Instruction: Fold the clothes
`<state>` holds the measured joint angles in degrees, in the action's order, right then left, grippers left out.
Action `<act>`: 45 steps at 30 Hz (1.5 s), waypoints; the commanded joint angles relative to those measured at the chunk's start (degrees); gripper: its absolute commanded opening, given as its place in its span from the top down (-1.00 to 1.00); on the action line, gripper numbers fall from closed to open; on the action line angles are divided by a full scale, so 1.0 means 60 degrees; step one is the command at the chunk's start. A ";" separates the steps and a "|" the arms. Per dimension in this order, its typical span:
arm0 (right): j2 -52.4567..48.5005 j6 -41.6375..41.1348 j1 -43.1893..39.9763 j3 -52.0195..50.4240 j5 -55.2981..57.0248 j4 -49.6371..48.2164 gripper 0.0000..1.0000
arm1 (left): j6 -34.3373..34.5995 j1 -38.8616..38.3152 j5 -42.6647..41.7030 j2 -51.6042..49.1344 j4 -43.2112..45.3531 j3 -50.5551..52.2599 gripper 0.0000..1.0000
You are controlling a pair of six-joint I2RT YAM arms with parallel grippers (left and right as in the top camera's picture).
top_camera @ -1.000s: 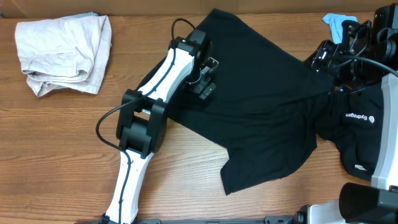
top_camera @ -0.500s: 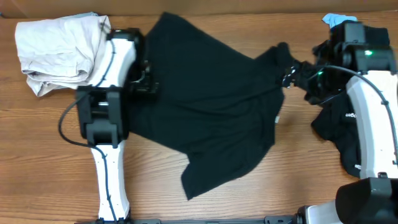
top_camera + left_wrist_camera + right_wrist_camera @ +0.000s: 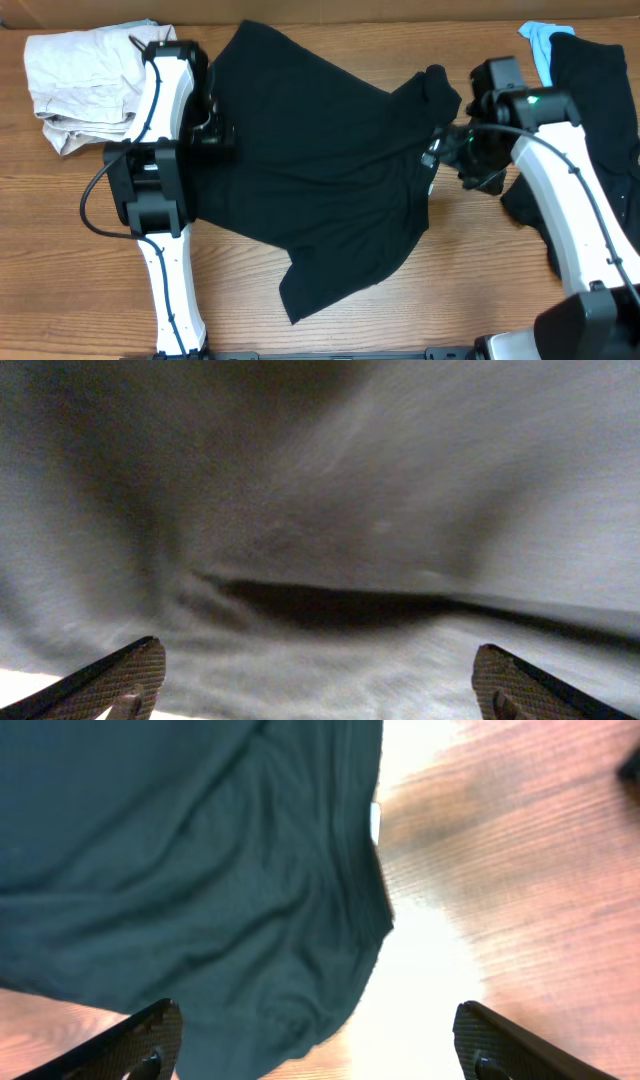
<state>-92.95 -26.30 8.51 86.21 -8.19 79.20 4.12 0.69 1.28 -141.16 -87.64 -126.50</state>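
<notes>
Both spread wide, my left end effector [image 3: 320, 675] and right end effector [image 3: 318, 1038] hover at the crumpled black fabric T-shirt's [image 3: 330, 190] edges on the wooden tabletop [image 3: 460, 300]; no fold made yet.

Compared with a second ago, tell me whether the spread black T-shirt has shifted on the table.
Yes. The black T-shirt slid left, toward the beige garment, which stayed put.

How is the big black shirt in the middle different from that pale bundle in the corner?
The black shirt is dark, the pale bundle off-white. The black shirt lies spread out, the pale bundle bunched up. The black shirt covers far more table than the pale bundle. Both are cloth.
</notes>
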 commanded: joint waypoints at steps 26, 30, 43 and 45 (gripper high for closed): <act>0.0586 -0.1916 0.1366 -0.7020 0.0208 -0.6473 0.03 | -0.0036 -0.0601 0.1745 0.6641 -0.1486 -0.2375 -0.96; 0.0586 -0.1996 0.1366 -0.7300 0.0211 -0.7093 0.31 | -0.0036 -0.0601 0.1883 0.6681 -0.1526 -0.2284 -0.93; 0.0590 -0.1559 -0.0648 -0.6805 0.0229 -0.6579 0.93 | -0.0124 -0.0601 0.1931 0.6681 -0.1526 -0.2284 -1.00; 0.0590 -0.0801 -0.1577 -0.6298 -0.0113 -0.6277 0.93 | -0.0124 -0.0601 0.1934 0.6681 -0.1526 -0.2284 -1.00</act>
<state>-89.84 -36.95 5.32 44.14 -7.92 40.69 4.29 -2.66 11.92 -102.32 -96.68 -140.22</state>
